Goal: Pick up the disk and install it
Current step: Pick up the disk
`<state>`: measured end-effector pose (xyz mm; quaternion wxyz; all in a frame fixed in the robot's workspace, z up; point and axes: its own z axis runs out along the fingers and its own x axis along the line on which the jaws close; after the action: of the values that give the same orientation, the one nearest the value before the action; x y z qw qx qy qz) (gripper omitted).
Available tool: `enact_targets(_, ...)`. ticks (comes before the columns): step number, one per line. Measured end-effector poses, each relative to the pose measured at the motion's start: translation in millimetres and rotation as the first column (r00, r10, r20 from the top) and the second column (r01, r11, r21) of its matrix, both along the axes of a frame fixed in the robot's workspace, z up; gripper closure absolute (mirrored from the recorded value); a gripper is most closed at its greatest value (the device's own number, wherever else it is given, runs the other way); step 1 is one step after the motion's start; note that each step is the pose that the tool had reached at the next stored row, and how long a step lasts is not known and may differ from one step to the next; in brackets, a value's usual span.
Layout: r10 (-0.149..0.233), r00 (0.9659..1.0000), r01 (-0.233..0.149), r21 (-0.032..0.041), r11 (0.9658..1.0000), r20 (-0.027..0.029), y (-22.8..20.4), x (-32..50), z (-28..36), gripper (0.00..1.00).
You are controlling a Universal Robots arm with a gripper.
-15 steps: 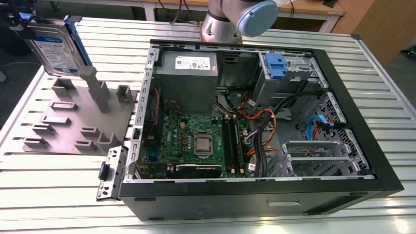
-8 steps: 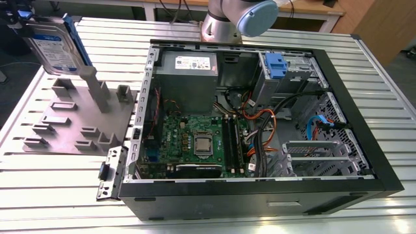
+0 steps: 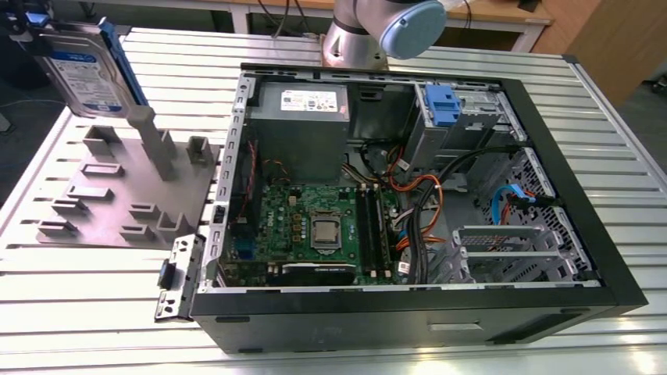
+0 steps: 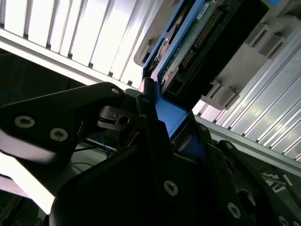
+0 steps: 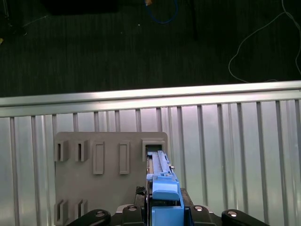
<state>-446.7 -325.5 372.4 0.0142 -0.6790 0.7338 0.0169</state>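
Disk (image 3: 89, 74), one item: you find it at the exterior view's upper left, standing on edge and tilted, label facing the camera, a blue rail (image 3: 122, 62) along one side. It hangs over the grey fixture plate (image 3: 125, 195), well apart from the computer case (image 3: 417, 320). Gripper (image 4: 169, 113), one: in the second wrist view its black fingers (image 4: 148, 108) are clenched on the disk's blue rail, with the disk's circuit-board underside running away from them. Arm (image 3: 360, 35), one: its base column rises behind the case at the far edge of the worktop (image 3: 83, 312), and its upper links are cut off by the frame's top. Fixture plate, one: in the first wrist view you can count five raised sockets in one row and two in another, with the rest hidden behind the gripper. A tall post (image 3: 158, 144) stands on the plate, and whether the disk's lower corner touches it you cannot tell. Computer case, one, lid off: inside are one power-supply box (image 3: 300, 101) and one drive cage (image 3: 464, 117) with a blue latch (image 3: 443, 105).
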Motion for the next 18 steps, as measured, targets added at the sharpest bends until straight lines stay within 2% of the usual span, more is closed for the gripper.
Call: enact_targets(18,0.000,1.0000,0.000,0.0000,1.0000,0.0000,0.0,0.0,12.7,0.64)
